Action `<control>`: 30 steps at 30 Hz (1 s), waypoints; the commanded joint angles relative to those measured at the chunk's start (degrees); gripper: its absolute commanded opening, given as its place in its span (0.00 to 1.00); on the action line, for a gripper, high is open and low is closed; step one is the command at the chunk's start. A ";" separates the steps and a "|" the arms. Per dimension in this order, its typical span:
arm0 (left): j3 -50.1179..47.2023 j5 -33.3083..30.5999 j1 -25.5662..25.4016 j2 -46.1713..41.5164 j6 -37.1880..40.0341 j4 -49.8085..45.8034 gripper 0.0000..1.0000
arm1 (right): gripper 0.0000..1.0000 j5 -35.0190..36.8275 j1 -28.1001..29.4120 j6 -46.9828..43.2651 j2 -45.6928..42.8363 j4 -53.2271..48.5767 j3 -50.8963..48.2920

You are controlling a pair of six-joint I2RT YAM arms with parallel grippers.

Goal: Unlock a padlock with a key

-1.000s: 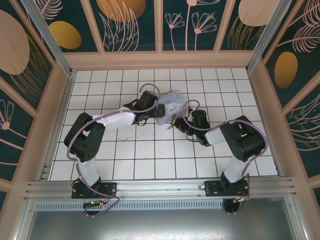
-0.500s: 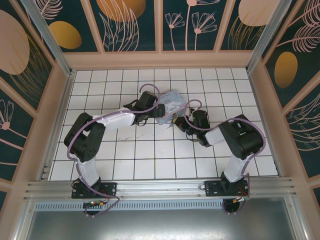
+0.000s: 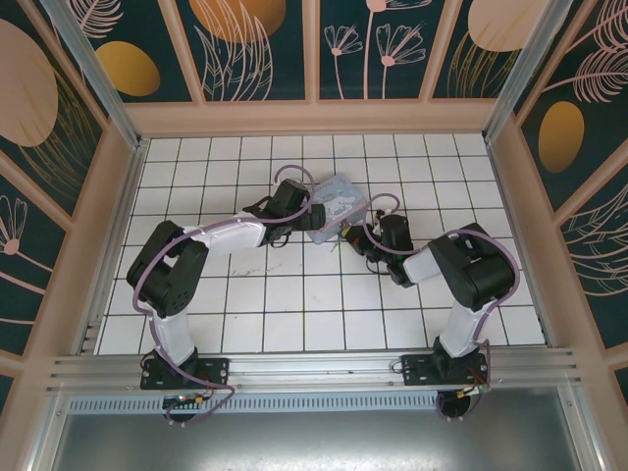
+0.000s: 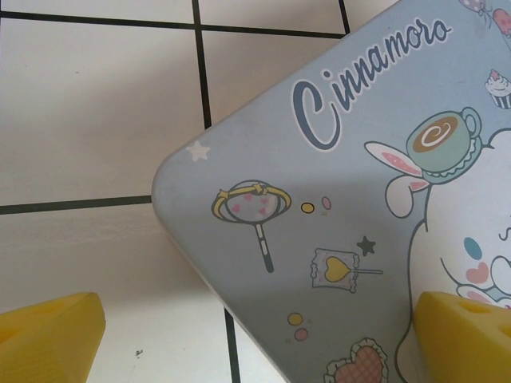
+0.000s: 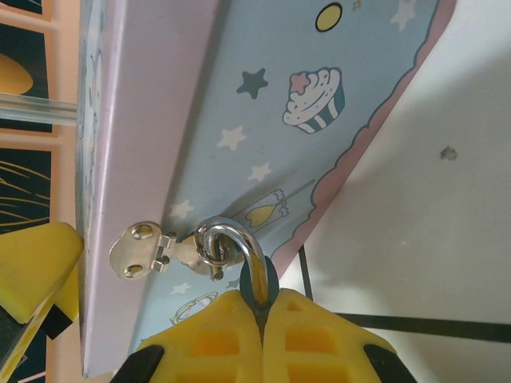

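Note:
The padlock [image 5: 246, 249] is a tiny lock with a silver shackle and a dark body. It hangs through the ring of the metal hasp [image 5: 144, 249] on the pale blue cartoon box [image 3: 337, 206]. My right gripper [image 5: 262, 302] is shut on the padlock's body, its yellow fingers pressed together just below the shackle. In the top view it [image 3: 353, 235] sits at the box's near right side. My left gripper [image 4: 255, 343] is open and straddles the box's rounded corner [image 4: 319, 239]. One finger [image 4: 455, 335] rests over the lid and the other [image 4: 48, 335] stands off it above the tile.
The box lies tilted on the white grid-tile floor [image 3: 294, 294], mid-table, between the two arms. Wooden walls with patterned panels [image 3: 314, 118] close in the workspace on three sides. Another yellow pad [image 5: 32, 267] shows beside the box's pink side wall.
The box has turned and shifted slightly toward the far right. The right gripper moved with it, still clamped on the padlock. The left gripper stayed at the box's left corner.

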 commanded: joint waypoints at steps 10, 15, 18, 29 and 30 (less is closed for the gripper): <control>-3.89 -0.78 -0.24 3.84 2.12 -9.37 0.99 | 0.00 1.43 -2.01 2.60 3.43 7.11 3.03; -4.07 -0.69 -0.27 4.15 2.19 -9.28 0.99 | 0.00 0.19 -4.41 2.83 3.36 7.32 3.53; -3.99 -0.78 -0.22 4.37 2.18 -9.19 0.99 | 0.00 -2.32 -5.74 2.05 4.18 5.57 5.77; -3.12 -0.78 -0.21 3.25 1.94 -9.45 0.99 | 0.00 -4.26 -6.44 -2.95 -1.44 -1.88 3.40; -2.95 -0.85 -0.27 2.90 1.94 -9.45 0.98 | 0.00 -4.20 -6.42 -3.02 -2.85 -2.47 2.24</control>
